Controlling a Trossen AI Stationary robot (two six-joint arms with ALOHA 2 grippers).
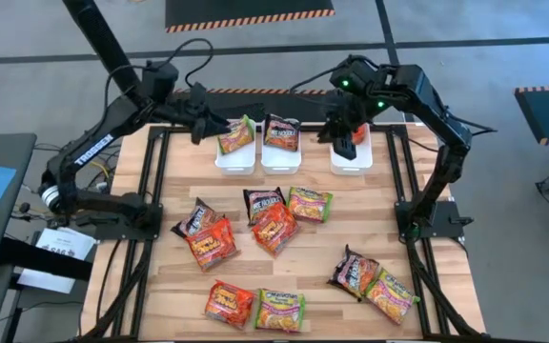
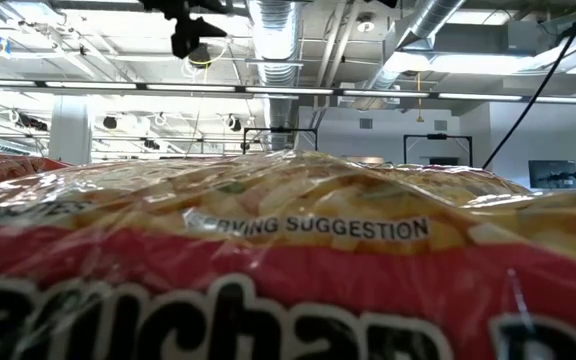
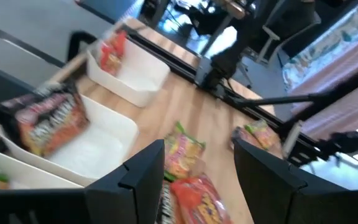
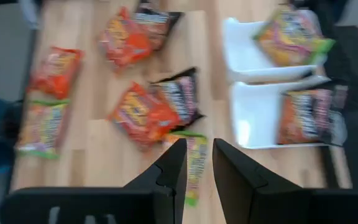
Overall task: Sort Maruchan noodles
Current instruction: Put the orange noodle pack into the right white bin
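Observation:
Three white trays stand in a row at the table's far edge. In the high view the left tray [image 1: 236,160] holds a green-yellow packet [image 1: 236,136], the middle tray [image 1: 281,158] a dark packet [image 1: 281,133], and the right tray [image 1: 351,162] a red packet [image 1: 358,133]. Several more red, green-yellow and dark packets lie flat on the wooden table nearer the front. My left gripper [image 1: 203,127] hangs open beside the left tray and holds nothing [image 3: 197,168]. My right gripper [image 1: 343,143] is over the right tray, its fingers a narrow gap apart and empty [image 4: 197,165].
Loose packets lie in a middle cluster [image 1: 274,227], a left pair [image 1: 213,243], a right pair [image 1: 354,272] and a front pair [image 1: 280,310]. A red and yellow packet [image 2: 288,270] lies right against the low camera and blocks its view. Bare wood shows between the trays and the clusters.

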